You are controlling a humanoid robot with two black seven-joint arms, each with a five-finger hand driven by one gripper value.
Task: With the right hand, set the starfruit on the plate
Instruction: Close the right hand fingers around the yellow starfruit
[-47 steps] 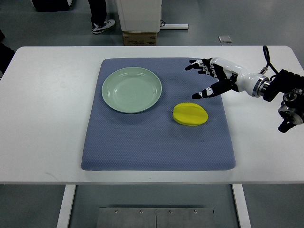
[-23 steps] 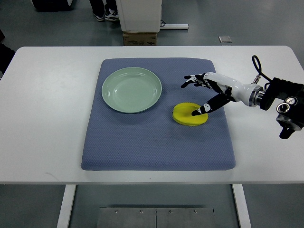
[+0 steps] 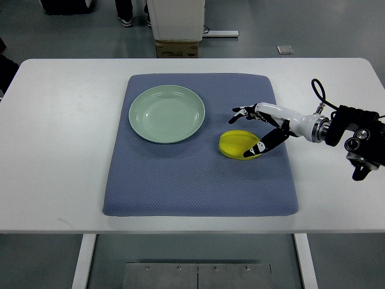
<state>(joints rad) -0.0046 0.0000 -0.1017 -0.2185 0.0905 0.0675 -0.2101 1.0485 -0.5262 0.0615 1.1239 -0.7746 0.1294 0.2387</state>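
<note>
One starfruit (image 3: pixel 238 145) is lying on the blue mat (image 3: pixel 198 180), right of the plate (image 3: pixel 167 114) and apart from it. It is bright yellow, a squat oval with soft ridges running along its length, and nothing of it is over the plate rim.

The right hand (image 3: pixel 257 129) is reaching in from the right edge, its white forearm sloping down toward the fruit. Its fingers (image 3: pixel 242 112) are spreading above the fruit's far side while the thumb is lying against the fruit's right end, so the hand is cupping around the starfruit with the grip loose, not closed; the fruit is resting on the mat.

One plate is sitting on the mat's upper left part, pale green, round and shallow, with nothing in it. One mat is covering the middle of one white table (image 3: pixel 54 150). Beyond the table a cardboard box (image 3: pixel 177 48) is standing on the grey floor.
</note>
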